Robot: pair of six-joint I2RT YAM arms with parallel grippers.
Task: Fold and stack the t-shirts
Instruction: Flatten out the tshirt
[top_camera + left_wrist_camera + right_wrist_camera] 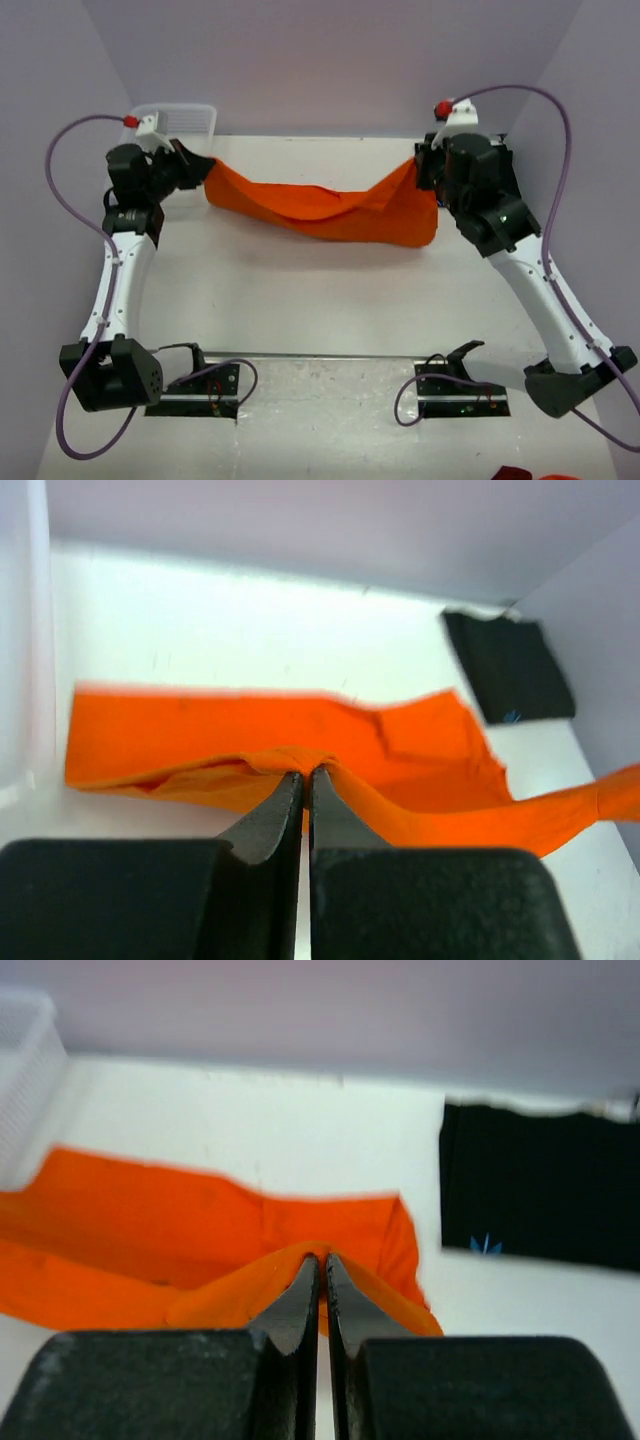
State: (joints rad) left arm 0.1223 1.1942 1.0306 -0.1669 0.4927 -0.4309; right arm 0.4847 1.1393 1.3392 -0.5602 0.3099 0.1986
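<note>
1. Left gripper [305,775]: jaws pinched fully together on a raised fold of the orange t-shirt [320,210]. Only a thin ridge of cloth sits between the tips.
2. Right gripper [322,1260]: the same, closed tight on a peak of cloth at the shirt's other end.
3. The orange t-shirt hangs between the 2 grippers across the far part of the table [320,320]. The middle sags and is creased. The lower edge looks bunched towards the right end, hanging clear of the table there.
4. Black t-shirt [540,1195]: a flat, folded rectangle on the table at the far right, near the back wall and apart from the orange cloth. The overhead view shows only part of it; the right arm is likely in the way.
5. White basket [190,118]: in the far left corner, just behind the left gripper.
6. Judgement on progress: 1 of 2 shirts appears folded. The orange one is not yet laid flat, so the step in hand is spreading it.
7. To do this step well:
   - Draw the 2 arms apart evenly, at equal height, to take out the sag before lowering.
   - Let the hanging edge touch down first, then pull towards the near side so the cloth lies smooth.
8. Risks:
   - Both grips are shallow pinches, so a hard pull could slip a corner free.
   - The left arm has little room beside the basket.
   - The right end should stay off the black t-shirt.
</note>
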